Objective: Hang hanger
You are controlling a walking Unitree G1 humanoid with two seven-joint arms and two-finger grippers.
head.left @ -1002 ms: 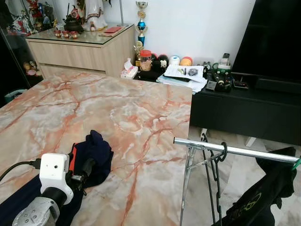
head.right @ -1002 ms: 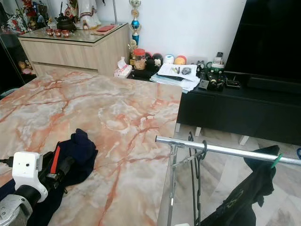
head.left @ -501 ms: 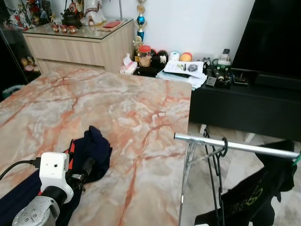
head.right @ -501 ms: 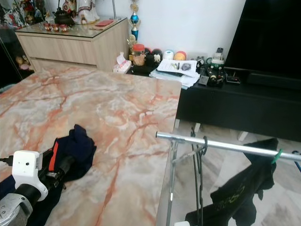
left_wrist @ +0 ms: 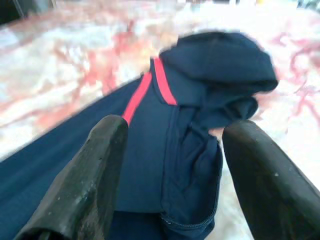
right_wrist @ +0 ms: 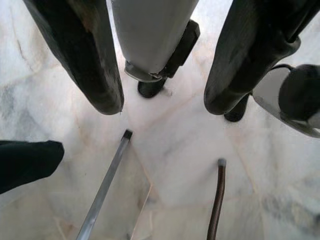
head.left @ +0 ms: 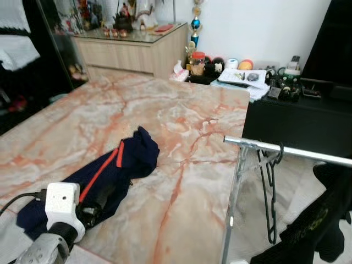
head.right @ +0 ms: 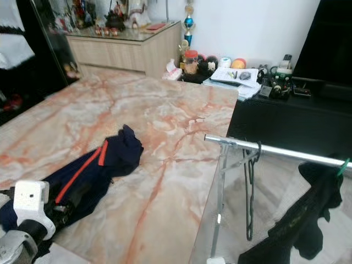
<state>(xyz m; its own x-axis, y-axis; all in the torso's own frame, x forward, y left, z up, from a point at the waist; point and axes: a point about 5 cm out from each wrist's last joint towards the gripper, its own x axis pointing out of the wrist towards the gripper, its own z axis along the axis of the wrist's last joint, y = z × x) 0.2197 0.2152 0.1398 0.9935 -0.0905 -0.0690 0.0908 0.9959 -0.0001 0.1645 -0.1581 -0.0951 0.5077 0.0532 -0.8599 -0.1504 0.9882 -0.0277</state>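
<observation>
A black hanger [head.left: 270,190] hangs by its hook from the silver rail [head.left: 291,150] of a clothes rack, right of the marble table [head.left: 187,118]. Further right on the same rail hangs a dark garment [head.left: 324,220]. A navy garment with a red stripe [head.left: 118,165] lies crumpled on the table. My left gripper [left_wrist: 175,129] hovers open just above it, fingers [left_wrist: 102,165] on either side of the zip, holding nothing. The right gripper [right_wrist: 165,106] hangs open, pointing down at the white floor beside my leg.
A wooden sideboard [head.left: 132,47] stands behind the table. A black low TV console [head.left: 297,113] cluttered with papers and small items stands at the back right. A dark glass cabinet [head.left: 33,49] is at the left. Thin legs stand near my feet.
The whole picture has shifted, so the camera has moved; more of the navy garment and the room's left side shows. My left gripper stays over the garment.
</observation>
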